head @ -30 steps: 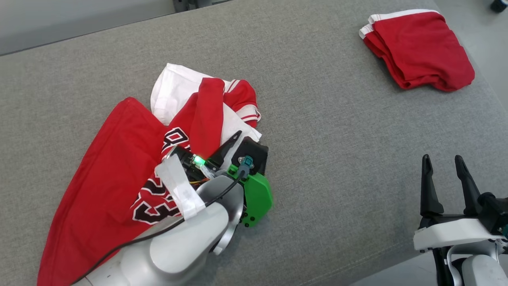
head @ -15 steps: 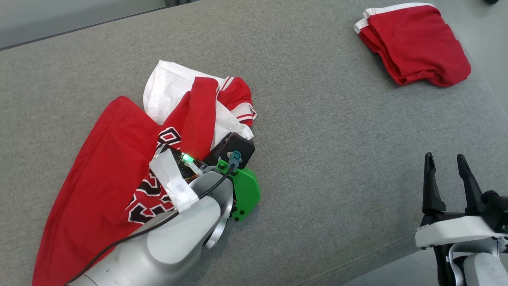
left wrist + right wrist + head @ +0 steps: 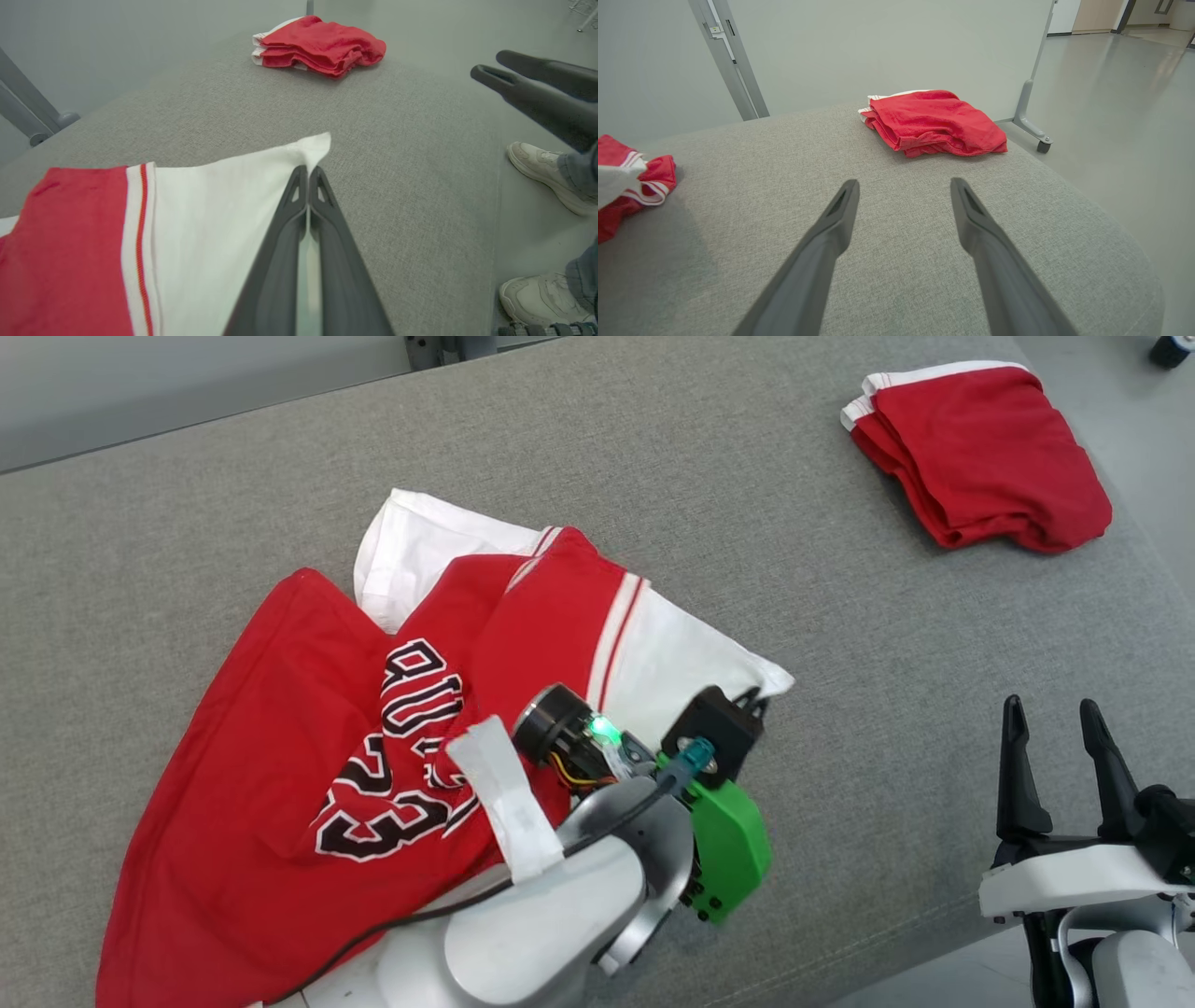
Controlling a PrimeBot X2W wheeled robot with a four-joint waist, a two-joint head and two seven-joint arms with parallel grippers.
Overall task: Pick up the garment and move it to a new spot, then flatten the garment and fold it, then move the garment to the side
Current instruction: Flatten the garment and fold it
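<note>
Red garment (image 3: 280, 737) lies crumpled left-centre on grey desk (image 3: 887, 644); left claw (image 3: 308, 169) clamped on its white corner; right claw (image 3: 1050, 709) apart, idle; cloth likely light, limp, drapey; best gripped at corners or hems.

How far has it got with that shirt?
Early days. One folded red cloth already sits at the far corner of the grey padded surface. In hand: the left tool is shut on a white corner of the crumpled red-and-white numbered jersey; the right tool hangs open. Moving, flattening, folding and setting aside remain.
</note>
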